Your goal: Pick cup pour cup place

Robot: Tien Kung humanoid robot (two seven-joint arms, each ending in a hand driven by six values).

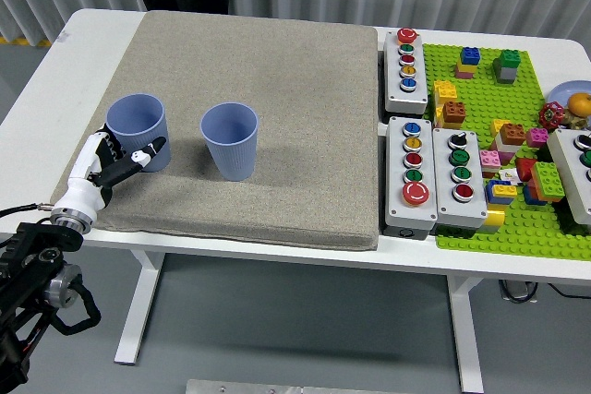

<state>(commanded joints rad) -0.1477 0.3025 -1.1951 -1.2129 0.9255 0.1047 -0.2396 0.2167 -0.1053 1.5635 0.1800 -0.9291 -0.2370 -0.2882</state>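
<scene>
2 blue cups stand upright and apart on the left part of a grey mat (277, 89): the left cup (138, 131) near the mat's left edge, the right cup (230, 139) a little further in, both with open mouths up. The left hand (111, 165) sits just beside the left cup on its near-left side, fingers spread and holding nothing; its thumb tip reaches up close to the cup's lower wall, though contact cannot be made out. The black left arm comes in from the lower left corner, below the edge of the white table (55, 71). The mat covers most of the table's left and middle. To its right lie 3 grey button boxes: 1 further back (407, 71) and 2 side by side nearer (412, 173) (458, 177), each with coloured buttons. Beyond them a green baseplate (531, 228) carries scattered coloured bricks. A dark figure shows at the top edge, behind the table.
</scene>
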